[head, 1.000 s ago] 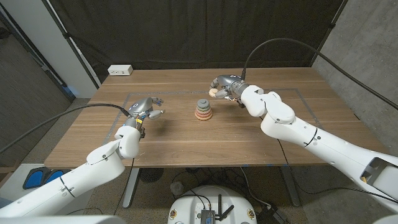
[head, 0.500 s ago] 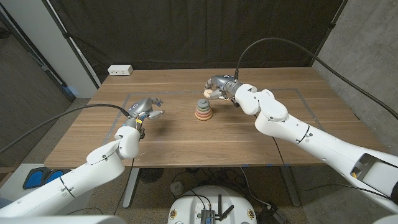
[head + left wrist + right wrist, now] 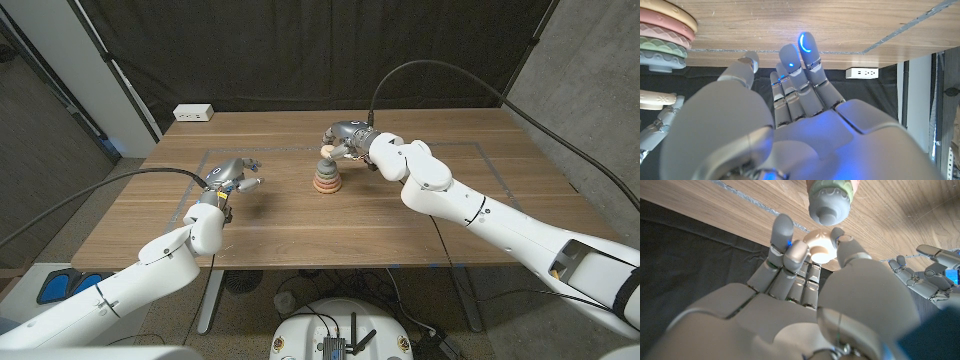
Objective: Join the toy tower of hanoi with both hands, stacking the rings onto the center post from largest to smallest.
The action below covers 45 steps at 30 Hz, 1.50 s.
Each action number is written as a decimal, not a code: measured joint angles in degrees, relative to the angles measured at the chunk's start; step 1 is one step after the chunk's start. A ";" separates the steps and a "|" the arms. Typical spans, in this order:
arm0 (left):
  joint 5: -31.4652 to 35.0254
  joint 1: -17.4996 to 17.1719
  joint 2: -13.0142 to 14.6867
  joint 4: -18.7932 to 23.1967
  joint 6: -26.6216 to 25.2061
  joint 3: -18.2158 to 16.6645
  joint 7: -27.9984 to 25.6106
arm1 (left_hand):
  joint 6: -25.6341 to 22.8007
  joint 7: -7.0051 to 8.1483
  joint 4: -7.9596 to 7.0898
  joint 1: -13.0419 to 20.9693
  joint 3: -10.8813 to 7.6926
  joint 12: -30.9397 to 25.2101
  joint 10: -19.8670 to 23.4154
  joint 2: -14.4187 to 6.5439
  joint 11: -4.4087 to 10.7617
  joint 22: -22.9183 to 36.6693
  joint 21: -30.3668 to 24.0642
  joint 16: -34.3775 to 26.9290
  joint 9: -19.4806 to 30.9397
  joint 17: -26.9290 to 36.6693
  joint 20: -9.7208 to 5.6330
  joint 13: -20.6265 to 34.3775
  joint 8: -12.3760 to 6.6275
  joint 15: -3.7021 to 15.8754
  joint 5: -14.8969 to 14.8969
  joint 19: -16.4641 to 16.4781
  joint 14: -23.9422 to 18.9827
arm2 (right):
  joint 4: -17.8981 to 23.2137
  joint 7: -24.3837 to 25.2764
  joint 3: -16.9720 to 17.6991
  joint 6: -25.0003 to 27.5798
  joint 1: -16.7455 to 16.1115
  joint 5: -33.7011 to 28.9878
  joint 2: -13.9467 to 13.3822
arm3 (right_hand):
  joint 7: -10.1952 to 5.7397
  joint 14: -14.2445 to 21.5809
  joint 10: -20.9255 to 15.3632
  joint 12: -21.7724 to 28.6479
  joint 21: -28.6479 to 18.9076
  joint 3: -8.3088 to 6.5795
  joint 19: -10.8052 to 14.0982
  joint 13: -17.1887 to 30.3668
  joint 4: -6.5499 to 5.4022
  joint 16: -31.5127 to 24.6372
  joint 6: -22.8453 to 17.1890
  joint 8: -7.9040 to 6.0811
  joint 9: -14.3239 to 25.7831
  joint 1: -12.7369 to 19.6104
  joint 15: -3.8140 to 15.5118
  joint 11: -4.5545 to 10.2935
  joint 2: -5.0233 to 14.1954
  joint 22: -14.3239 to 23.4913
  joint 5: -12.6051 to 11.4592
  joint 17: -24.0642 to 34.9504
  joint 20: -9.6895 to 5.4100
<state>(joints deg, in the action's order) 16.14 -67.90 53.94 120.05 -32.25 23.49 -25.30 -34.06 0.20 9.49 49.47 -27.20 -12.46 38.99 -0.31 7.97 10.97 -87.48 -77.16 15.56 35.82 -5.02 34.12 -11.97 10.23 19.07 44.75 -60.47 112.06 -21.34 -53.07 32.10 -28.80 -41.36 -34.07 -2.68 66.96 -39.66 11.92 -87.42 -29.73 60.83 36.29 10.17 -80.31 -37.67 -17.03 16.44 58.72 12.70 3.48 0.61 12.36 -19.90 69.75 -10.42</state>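
Near the middle of the tabletop (image 3: 300, 215) stands the ring stack (image 3: 327, 178), topped by a grey ring. Just above it, the right hand (image 3: 345, 137) pinches a small cream ring (image 3: 820, 248) in its fingers (image 3: 782, 235). Well apart to the left, the left hand (image 3: 233, 174) holds nothing, fingers apart.

Wooden table (image 3: 400, 215), ring tower (image 3: 327, 178), white box (image 3: 193, 113)

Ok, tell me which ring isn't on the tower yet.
The small cream ring pinched in the right hand, just above the stack; the other rings already sit on the post.
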 measured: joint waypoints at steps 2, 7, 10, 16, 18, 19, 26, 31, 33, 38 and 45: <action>-0.09 0.02 0.01 -0.11 0.11 0.00 0.00 | 0.00 0.00 0.00 0.00 0.00 0.00 0.00 0.00 0.00 0.08 0.00 0.00 0.00 0.00 0.00 0.00 0.00 0.00 0.00 0.00 0.00 | -0.55 -0.28 -0.30 0.00 0.37 -0.02 0.43 | 0.00 0.00 0.00 -0.01 0.00 0.00 0.00 0.00 0.00 0.00 0.00 0.13 -0.02 0.00 0.00 0.00 0.00 0.00 -0.06 0.00 0.00; -0.30 0.03 0.03 -0.26 0.29 -0.13 -0.08 | -0.01 0.01 0.32 0.00 -0.32 0.00 0.00 0.00 0.00 0.11 0.00 0.00 0.00 0.00 0.00 0.00 0.00 0.00 0.00 0.00 0.00 | -1.57 -1.00 -1.04 0.06 1.16 -0.21 1.20 | 0.00 0.00 0.00 -0.02 0.00 0.00 0.00 0.00 0.00 0.00 0.00 0.18 -0.11 0.00 0.00 0.00 0.00 0.00 -0.06 0.00 0.00; -0.44 -0.07 0.05 -0.33 0.34 -0.27 -0.17 | -0.01 0.01 0.32 0.00 -0.32 0.00 0.00 0.00 0.00 0.11 0.00 0.00 0.00 0.00 0.00 0.00 0.00 0.00 0.00 0.00 0.00 | -2.20 -1.69 -1.54 0.40 1.70 -0.39 1.66 | 0.00 0.00 0.00 -0.08 0.00 0.00 0.00 0.00 0.00 0.00 0.00 0.19 -0.11 -0.01 0.00 0.00 0.01 0.00 -0.05 0.00 0.00; -0.69 -0.38 0.13 -0.37 0.43 -0.49 -0.37 | -0.01 0.01 0.32 0.00 -0.32 0.00 0.00 0.00 0.00 0.11 0.00 0.00 0.00 -0.10 0.00 0.00 0.00 -0.09 0.00 0.00 0.31 | -3.51 -3.00 -2.55 1.29 2.77 -0.65 2.47 | 0.00 0.00 0.00 -0.29 0.00 0.00 0.00 0.00 0.00 -0.22 0.00 0.28 -0.10 -0.02 0.00 0.00 0.02 0.00 -0.05 0.15 0.00; -0.75 -0.45 0.17 -0.38 0.45 -0.53 -0.41 | -0.01 0.01 0.32 0.00 -0.32 0.00 0.00 0.00 0.00 0.11 0.00 -0.41 0.00 -0.10 0.00 -0.01 0.00 -0.09 0.00 0.00 0.31 | -3.84 -3.36 -2.80 1.54 3.03 -0.66 2.67 | 0.00 0.00 0.00 -0.30 0.00 0.00 0.00 0.00 0.00 -0.22 0.00 0.27 -0.09 -0.02 0.00 0.00 0.02 0.00 -0.05 0.05 0.00; -0.79 -0.49 0.20 -0.39 0.46 -0.55 -0.43 | -0.01 0.01 0.32 0.00 -0.32 0.00 0.00 0.00 0.00 0.11 0.00 -0.41 0.00 -0.10 0.00 -0.01 0.00 -0.09 0.00 0.00 0.31 | -4.07 -3.56 -2.98 1.67 3.21 -0.67 2.79 | 0.00 0.00 0.00 -0.30 0.00 0.00 0.00 0.00 0.00 -0.22 0.00 0.27 -0.09 -0.02 0.00 0.00 0.02 0.00 -0.05 0.01 0.00; -0.96 -0.54 0.24 -0.46 0.50 -0.58 -0.44 | -0.01 0.01 0.32 0.00 -0.32 0.00 0.00 0.00 0.00 0.11 0.00 -0.40 0.00 -0.10 0.00 -0.01 0.00 -0.09 0.00 0.00 0.31 | -4.81 -4.31 -3.55 2.47 3.79 -0.63 3.05 | 0.00 -0.05 0.00 -0.46 0.00 0.00 0.00 0.01 0.00 -0.22 0.00 0.29 -0.07 -0.03 0.00 0.00 0.03 0.00 -0.03 -0.01 0.00; -1.07 -0.56 0.25 -0.56 0.62 -0.58 -0.53 | -0.01 0.01 0.32 0.00 -0.32 0.00 0.00 0.00 0.00 0.11 0.00 -0.40 0.00 -0.10 0.00 -0.01 0.00 -0.09 0.00 0.00 0.30 | -5.02 -4.67 -4.03 2.95 4.18 -0.37 3.07 | 0.00 -0.43 0.00 -0.52 0.00 0.00 0.00 0.01 0.00 -0.22 0.00 0.31 0.11 -0.04 -0.01 0.00 0.04 0.00 -0.01 -0.01 0.00; -1.12 -0.62 0.26 -0.59 0.67 -0.58 -0.60 | -0.02 0.01 0.32 0.00 -0.32 0.00 0.00 0.00 0.00 0.10 0.00 -0.40 0.00 -0.09 0.00 -0.01 0.00 -0.09 0.00 0.00 0.30 | -5.02 -4.80 -4.14 3.10 4.27 -0.29 3.07 | 0.00 -0.43 0.00 -0.65 0.00 0.00 0.00 0.01 0.00 -0.22 0.00 0.33 0.14 -0.04 -0.01 0.00 0.04 0.00 -0.01 -0.01 0.00; -1.25 -0.78 0.26 -0.70 0.82 -0.60 -0.74 | -0.02 0.02 0.32 0.00 -0.32 0.00 0.00 0.00 0.00 0.10 0.00 -0.40 -0.01 -0.09 0.00 -0.01 0.00 -0.09 0.00 0.00 0.30 | -5.02 -5.21 -4.62 3.45 4.59 -0.20 3.08 | 0.00 -0.43 0.00 -0.60 0.00 -0.25 0.00 0.02 0.25 -0.21 0.00 0.41 0.21 -0.04 -0.01 0.00 0.04 0.00 0.10 0.00 0.00; -1.66 -1.06 0.12 -1.05 1.14 -0.70 -1.00 | -0.02 0.02 0.32 0.00 -0.32 0.00 0.00 0.00 0.00 0.10 0.00 -0.40 -0.01 -0.09 0.00 -0.01 0.00 -0.10 0.00 0.00 0.30 | -5.30 -5.66 -5.28 3.71 5.08 -0.19 3.30 | 0.00 -0.53 0.00 -0.46 0.00 -0.25 0.00 0.02 0.24 -0.21 0.00 0.42 0.21 -0.04 -0.12 0.00 0.04 0.00 0.16 0.00 0.00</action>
<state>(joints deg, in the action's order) 14.49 -68.96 54.06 119.01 -31.11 22.79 -26.30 -34.08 0.22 9.81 49.47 -27.51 -12.47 39.00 -0.31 7.97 11.07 -87.48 -77.56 15.56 35.73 -5.02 34.11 -11.97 10.13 19.07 44.75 -60.17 106.76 -27.00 -58.35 35.82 -23.72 -41.55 -30.78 -2.68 66.43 -39.66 11.47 -87.42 -29.98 60.83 36.31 10.42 -80.52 -37.67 -16.61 16.65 58.68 12.58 3.47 0.65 12.36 -19.73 69.75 -10.42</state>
